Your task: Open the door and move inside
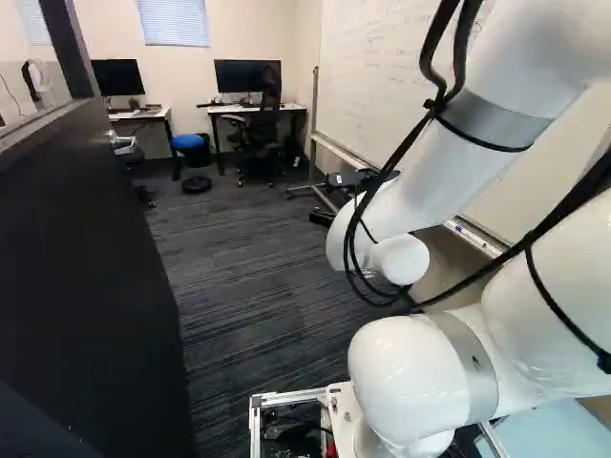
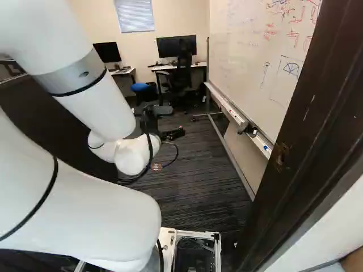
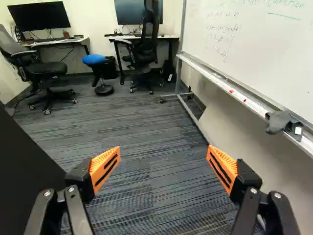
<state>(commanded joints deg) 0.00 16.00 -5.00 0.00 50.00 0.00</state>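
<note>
The dark door (image 1: 91,277) stands open along the left of the left base view, glass in its upper part; its dark face (image 3: 22,166) is also beside the gripper in the wrist view. The doorway's dark frame (image 2: 303,130), with a metal plate on it, rises at the right of the right base view. Beyond the arm's white wrist, the gripper (image 2: 169,122) reaches into the room. In the wrist view the gripper (image 3: 164,161) is open, its orange pads wide apart with only carpet visible between them. It touches neither door nor frame. The door's handle is visible in the left base view.
A whiteboard (image 2: 255,62) on a metal stand (image 2: 231,156) lines the right side. Desks with monitors (image 3: 39,16), office chairs (image 3: 144,51) and a blue stool (image 3: 94,59) stand at the far wall. Dark carpet (image 1: 243,277) runs between door and whiteboard.
</note>
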